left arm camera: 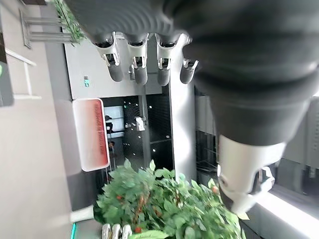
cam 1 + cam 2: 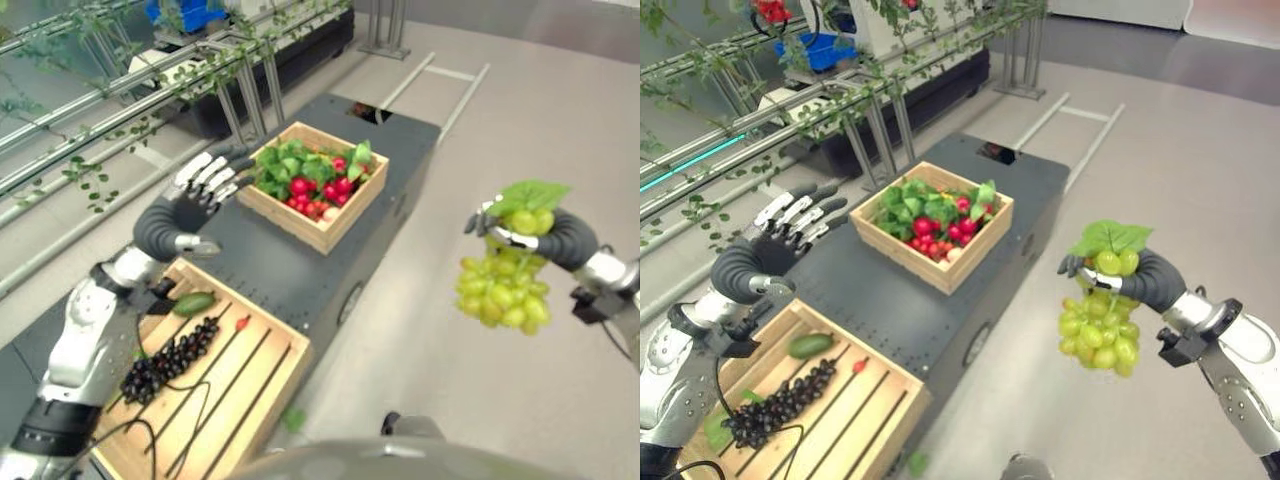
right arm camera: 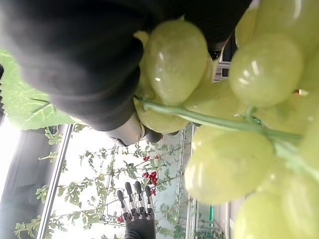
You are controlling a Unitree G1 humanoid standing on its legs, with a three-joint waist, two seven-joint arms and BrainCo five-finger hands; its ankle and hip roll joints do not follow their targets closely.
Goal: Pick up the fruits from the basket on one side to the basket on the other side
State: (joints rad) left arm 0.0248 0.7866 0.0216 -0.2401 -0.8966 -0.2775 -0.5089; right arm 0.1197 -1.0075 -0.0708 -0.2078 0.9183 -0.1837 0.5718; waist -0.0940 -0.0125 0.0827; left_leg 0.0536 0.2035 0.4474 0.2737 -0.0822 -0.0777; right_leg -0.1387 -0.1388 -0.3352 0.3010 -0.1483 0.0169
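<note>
While it hangs in mid-air off the right edge of the tabletop (image 2: 880, 300), the bunch of green grapes (image 2: 1098, 335) dangles below the right hand (image 2: 1152, 278), whose fingers curl round its top just under a green leaf (image 2: 1112, 237). Grapes pale yellow-green, glossy, on a green stem. Left hand (image 2: 190, 205) hovers over the tabletop, fingers straight and spread, holding nothing. Far basket (image 2: 312, 225) holds red fruits and leaves; near basket (image 2: 250, 390) holds dark grapes (image 2: 170, 360).
</note>
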